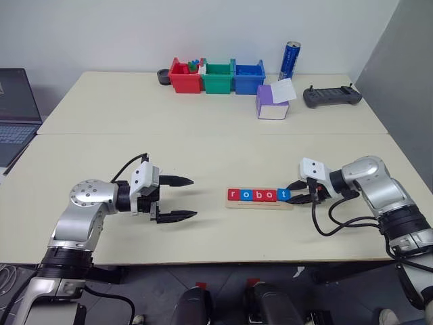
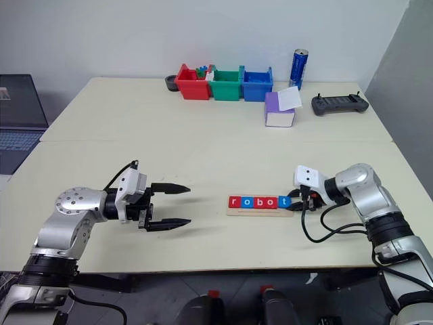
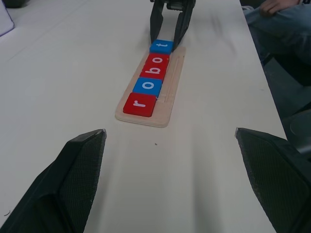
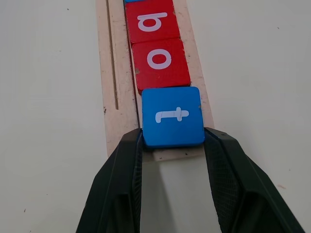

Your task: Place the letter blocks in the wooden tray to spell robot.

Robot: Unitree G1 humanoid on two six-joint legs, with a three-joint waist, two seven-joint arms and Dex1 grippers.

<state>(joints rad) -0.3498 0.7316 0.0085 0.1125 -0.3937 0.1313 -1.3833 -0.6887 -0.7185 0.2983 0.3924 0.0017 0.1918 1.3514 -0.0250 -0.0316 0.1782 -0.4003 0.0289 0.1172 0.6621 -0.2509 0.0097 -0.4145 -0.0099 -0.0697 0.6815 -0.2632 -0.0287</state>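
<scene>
Nearest me, the left gripper (image 1: 181,198) hangs just above the table (image 1: 203,145) with its two fingers spread wide and nothing between them. Beyond it, the wooden tray (image 3: 167,92) holds the letter blocks (image 3: 151,80) in a row reading r, o, b, o, t. At the tray's far end, the right gripper (image 4: 172,145) has its fingers pressed against both sides of the blue t block (image 4: 172,116), which seems to sit slightly askew over the tray's end.

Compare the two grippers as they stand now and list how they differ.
The left gripper is open and empty; the right gripper is shut on the blue t block. The left gripper hovers over bare table, apart from the wooden tray; the right gripper sits at the tray's end, where the t closes the row r, o, b, o. Both have two black fingers and point toward the tray.
</scene>
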